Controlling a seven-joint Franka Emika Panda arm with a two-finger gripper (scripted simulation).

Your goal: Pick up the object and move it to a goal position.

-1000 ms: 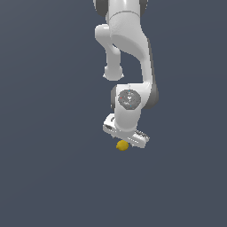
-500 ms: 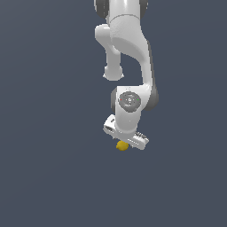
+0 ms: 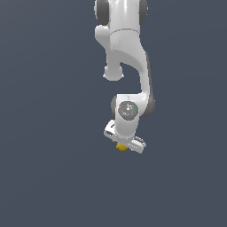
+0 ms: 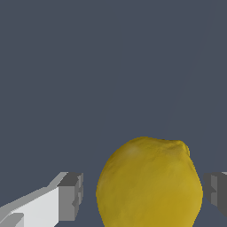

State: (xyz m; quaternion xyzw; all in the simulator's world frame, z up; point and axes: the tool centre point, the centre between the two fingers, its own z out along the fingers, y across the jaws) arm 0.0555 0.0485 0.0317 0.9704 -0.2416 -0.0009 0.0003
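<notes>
- lemon (image 4: 149, 182) sitting between the two grey fingertips (image 4: 71, 196) in the wrist view, a clear gap only on the white-backed side, nearer the far-side tip than the white-backed one.
- jaws apart, not yet touching the fruit; nothing clamped.
- seen from the exterior view, only a sliver of yellow (image 3: 121, 146) peeking out beneath the white gripper (image 3: 126, 142), right under the hand and toward the exterior view's left end of it.
- panda arm (image 3: 125, 53) hanging straight down over a plain dark grey surface (image 3: 44, 133), hand tilted a little across the picture.
- lemon's nubbed end pointing up and away from the camera, long axis apparently running roughly across the closing line rather than along it; hard to tell the exact angle.
- judged ready for the squeeze: fruit already inside the opening, slightly off centre, so one finger likely to meet it first and nudge it.
- no goal marker visible in either view.
</notes>
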